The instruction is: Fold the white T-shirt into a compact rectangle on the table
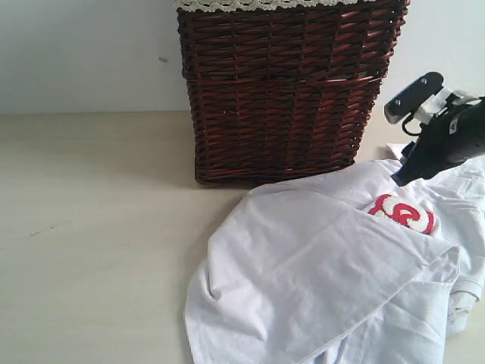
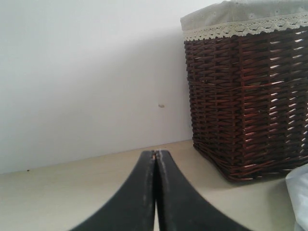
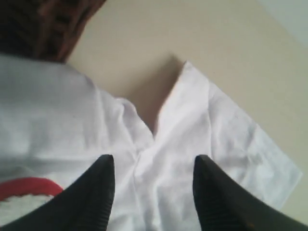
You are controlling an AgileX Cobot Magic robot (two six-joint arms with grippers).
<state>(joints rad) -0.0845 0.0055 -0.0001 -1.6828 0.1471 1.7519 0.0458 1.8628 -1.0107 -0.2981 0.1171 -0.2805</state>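
- On the right half of the table [image 1: 91,227], the white T-shirt [image 1: 303,280] lies rumpled in front of the dark wicker basket [image 1: 280,91]. One layer is thrown over, so only part of the red patch [image 1: 402,214] shows.
- My right hand [image 3: 153,161] hovers just over the cloth beside that patch, fingers spread with nothing between them. Beneath it a crease runs where the body meets what looks like a sleeve [image 3: 226,139] lying flat on the table.
- My left hand [image 2: 155,154] is pressed together and empty, held well above bare table, well apart from the shirt and facing the wall [image 2: 72,72].
- I judge the step in hand to be a grasp that spreads the shirt out before any fold is made.
- To do it well, I'd set the right hand on an edge or seam, not the bunched middle, and pinch one layer only.
- I'd also bring the left hand to the opposite edge so both pull evenly. A one-sided tug risks dragging the heap against the basket.
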